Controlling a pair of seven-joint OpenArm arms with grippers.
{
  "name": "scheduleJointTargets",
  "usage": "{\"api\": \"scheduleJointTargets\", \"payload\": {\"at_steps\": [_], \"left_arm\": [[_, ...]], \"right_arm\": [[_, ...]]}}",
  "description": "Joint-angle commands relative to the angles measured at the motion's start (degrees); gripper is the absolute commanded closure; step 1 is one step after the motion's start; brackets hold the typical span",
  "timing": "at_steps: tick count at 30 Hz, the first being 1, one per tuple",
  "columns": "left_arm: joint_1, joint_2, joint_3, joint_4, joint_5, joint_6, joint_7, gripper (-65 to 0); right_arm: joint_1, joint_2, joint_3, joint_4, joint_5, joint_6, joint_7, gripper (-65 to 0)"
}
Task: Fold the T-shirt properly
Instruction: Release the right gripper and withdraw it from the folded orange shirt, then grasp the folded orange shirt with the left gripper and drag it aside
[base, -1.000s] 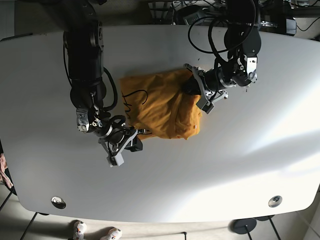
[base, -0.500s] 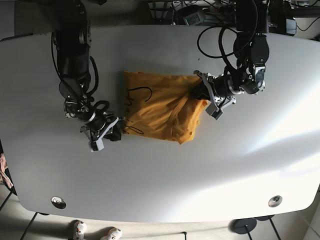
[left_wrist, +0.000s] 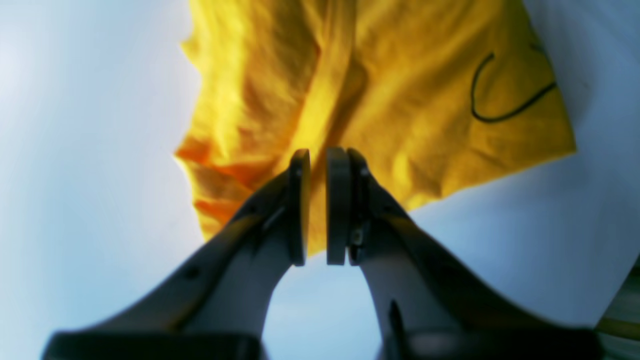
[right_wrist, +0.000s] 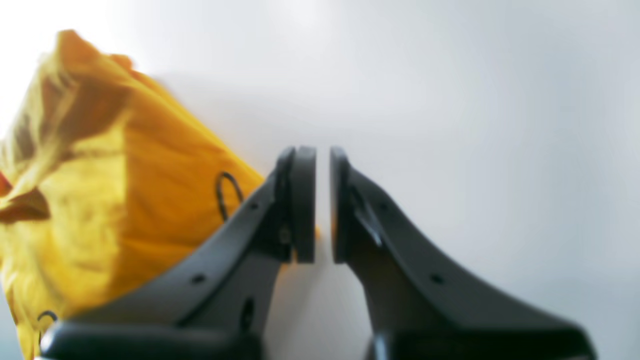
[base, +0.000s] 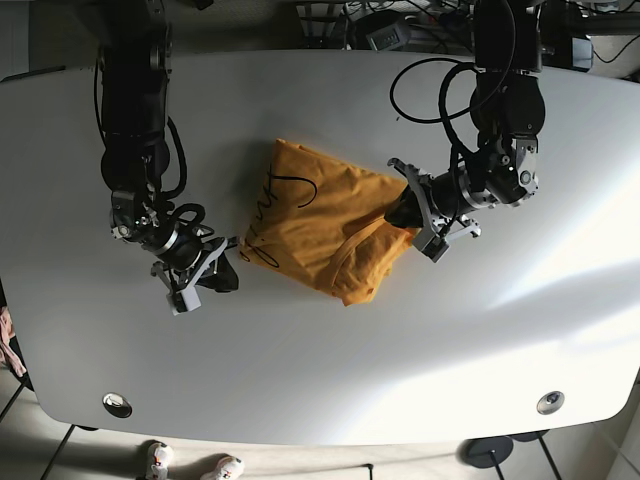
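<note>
The orange T-shirt (base: 310, 220) lies in a crumpled, partly folded heap at the middle of the white table (base: 320, 380), its black line print facing up. In the left wrist view the T-shirt (left_wrist: 400, 75) fills the space behind my left gripper (left_wrist: 318, 160), whose pads are pressed nearly together at the cloth's edge. In the base view this left gripper (base: 403, 208) sits on the shirt's right edge. My right gripper (base: 222, 272) is on the table, a little off the shirt's lower left corner. Its pads are together with only bare table between them (right_wrist: 322, 155), and the T-shirt (right_wrist: 100, 200) lies to its right.
Two round fittings (base: 117, 404) (base: 550, 403) are set into the table near its front edge. Cables and equipment (base: 400, 30) crowd the far side behind the arms. Bright sunlight streaks cross the table's right part (base: 560, 290).
The right gripper has drawn back to the left, off the shirt's lower left corner. The left gripper has moved down and right with the shirt's edge, and the shirt has turned and bunched.
</note>
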Motion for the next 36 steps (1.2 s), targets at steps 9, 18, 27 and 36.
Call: {"api": "scheduleJointTargets", "payload": {"at_steps": [9,18,27,36], "left_arm": [[3.8,-0.2,-2.4,-7.4,-1.1,2.2,-11.3,-4.3],[-17.7,-0.2,-1.7,-34.6,-0.9,2.1,-16.4,-4.3],[-30.7,-0.3,2.2,-49.9,-0.9,2.1,-23.9,-4.3],[-32.7,-3.2,2.2,-41.0,-0.8,2.5,-23.5,-4.9]], "right_arm": [[4.1,-0.4,-6.4,-9.0,-3.7,0.16,8.6,-4.3],[-6.9,1.7,-6.2,-1.9,-3.6,0.16,10.9,-4.1],[-17.9,-3.3,-6.4,13.5,-4.1,-0.36,4.9,-4.1],[-19.2,-4.8,-5.6,20.8,-3.7,-0.36,1.2,-4.1]]}}
